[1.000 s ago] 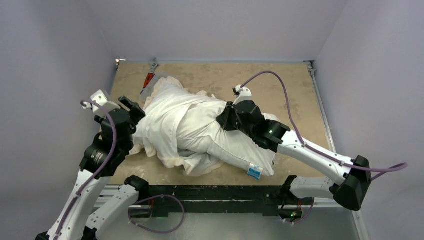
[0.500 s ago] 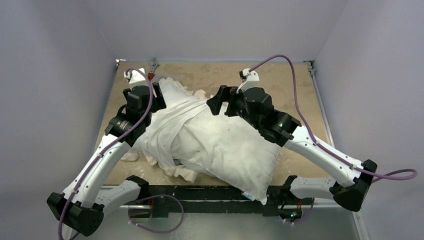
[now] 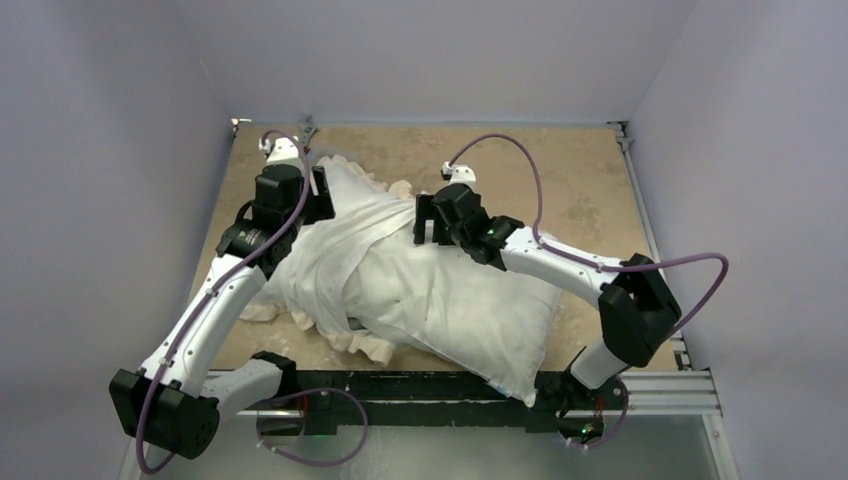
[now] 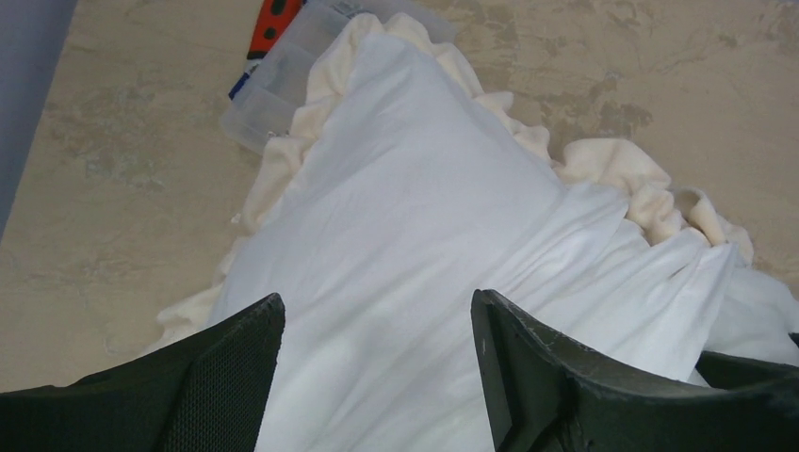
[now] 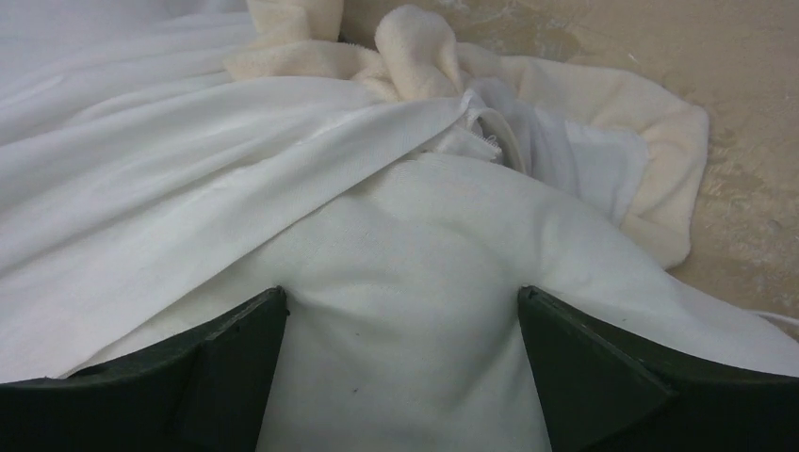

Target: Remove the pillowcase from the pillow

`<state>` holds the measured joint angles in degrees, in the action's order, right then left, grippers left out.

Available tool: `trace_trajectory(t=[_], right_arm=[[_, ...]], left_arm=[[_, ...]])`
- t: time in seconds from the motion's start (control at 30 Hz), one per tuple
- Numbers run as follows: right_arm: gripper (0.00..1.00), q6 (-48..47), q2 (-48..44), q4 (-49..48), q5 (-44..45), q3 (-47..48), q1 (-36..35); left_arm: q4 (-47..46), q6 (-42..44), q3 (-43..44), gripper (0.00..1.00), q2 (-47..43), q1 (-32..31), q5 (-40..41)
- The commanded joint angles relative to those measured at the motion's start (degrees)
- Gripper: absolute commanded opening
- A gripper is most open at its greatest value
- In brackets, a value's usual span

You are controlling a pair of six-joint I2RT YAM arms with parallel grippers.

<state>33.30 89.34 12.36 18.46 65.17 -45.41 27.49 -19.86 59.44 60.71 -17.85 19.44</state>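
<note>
While both pairs of jaws stand apart and grip nothing, the left gripper (image 4: 375, 315) has the white side of the pillowcase (image 4: 424, 188) between and ahead of its jaws. Between the wide jaws of the right gripper (image 5: 400, 301) lies the pillow (image 5: 424, 235); just ahead of them its end goes under the pillowcase edge.

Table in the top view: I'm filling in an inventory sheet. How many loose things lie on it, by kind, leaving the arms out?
Pillow: 1
Pillowcase: 1
Clear plastic box: 1
Red item, partly hidden: 1
Total: 4
</note>
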Motion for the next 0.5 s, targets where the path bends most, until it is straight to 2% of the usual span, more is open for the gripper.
trace_trajectory(t=[0.0, 0.03, 0.07, 0.17, 0.23, 0.27, 0.47], right_arm=[[0.89, -2.6, 1.5, -7.8, -3.5, -2.2, -0.4], [0.82, -3.0, 1.8, -8.7, -4.2, -3.1, -0.8], [0.71, -3.1, 1.8, -9.4, -4.5, -3.9, -1.3], [0.30, -3.2, 1.1, -10.9, -3.6, -5.1, -4.5], [0.07, -2.8, 0.5, -10.9, -1.5, -4.6, -7.8], [0.00, -2.1, 0.5, -10.3, 0.0, -4.1, -9.4], [0.00, -0.2, 0.8, -8.6, 5.5, -1.6, -12.5]], left_arm=[[-1.4, 1.3, 2.3, 0.73, 3.3, 0.5, -7.0], [-1.0, 1.3, 3.4, 0.74, 4.4, 0.5, -8.3], [-0.2, 1.1, 5.2, 0.76, 5.8, 0.5, -9.5], [2.5, 0.6, 10.8, 0.78, 10.7, 0.5, -12.8], [4.1, 0.5, 15.0, 0.80, 14.2, 0.4, -15.8], [4.9, 0.7, 17.0, 0.80, 15.9, 0.1, -16.6], [9.8, 3.8, 27.7, 0.84, 26.0, -4.1, -21.0]])
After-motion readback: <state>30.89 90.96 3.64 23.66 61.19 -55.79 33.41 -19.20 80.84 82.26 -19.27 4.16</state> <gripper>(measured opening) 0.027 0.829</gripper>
